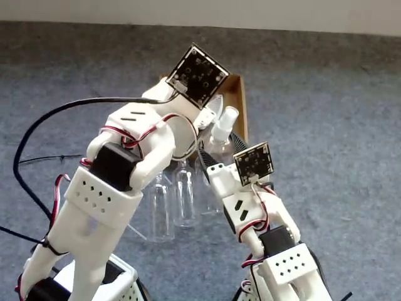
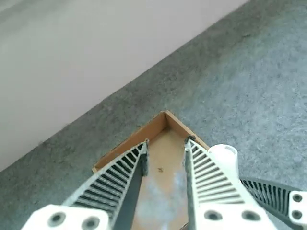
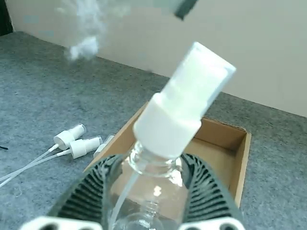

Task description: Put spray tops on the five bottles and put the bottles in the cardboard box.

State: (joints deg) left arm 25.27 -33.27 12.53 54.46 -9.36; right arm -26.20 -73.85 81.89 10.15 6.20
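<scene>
Nearest lens: left gripper (image 2: 165, 141) spread open above brown cardboard box (image 2: 125, 142); right gripper (image 3: 153, 162) clamped on clear plastic bottle (image 3: 144, 191) with white spray top (image 3: 180, 105).
Held tilted over box edge. Advise: carry past rim, lower, then release.

Grey carpet (image 1: 338, 125) with a short, flecked pile covers the ground from the near edge to the far one, left to right. Along the far side it meets a plain pale wall (image 1: 282, 9) in a straight line. Light is soft and even, shadows faint.
</scene>
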